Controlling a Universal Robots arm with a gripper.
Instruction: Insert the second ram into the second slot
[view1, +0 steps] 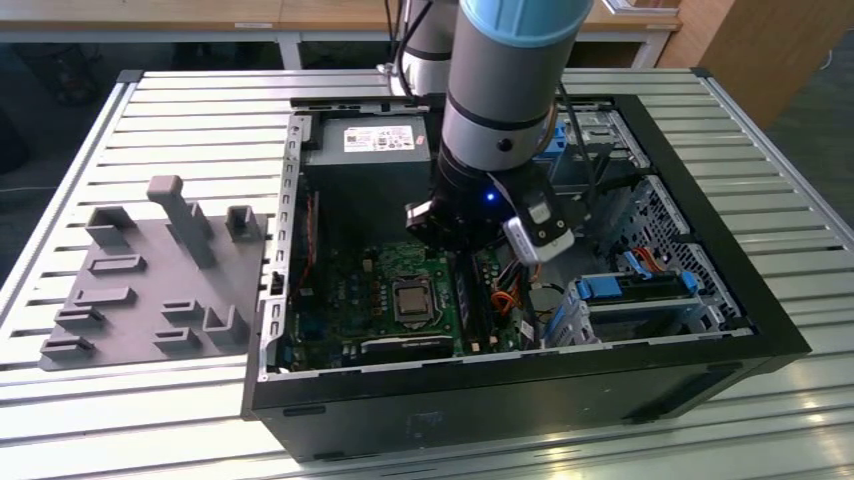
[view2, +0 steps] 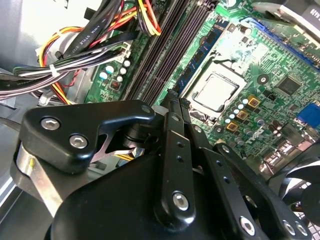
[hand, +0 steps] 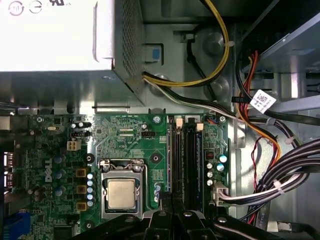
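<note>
Now | gripper (hand: 169, 200): jaws clenched together | second ram (hand: 176, 160): upright on motherboard (hand: 125, 132); one end just beside the tips

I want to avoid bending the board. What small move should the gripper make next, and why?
Probably a slow, straight descent: in the first wrist view the gripper hangs over one end of the black memory slots, beside the processor socket. It does not hold the second ram.

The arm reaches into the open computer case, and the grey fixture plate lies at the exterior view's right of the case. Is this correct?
Not quite. The grey fixture plate lies at the exterior view's left of the computer case, as that view shows; the arm does reach into the case.
</note>
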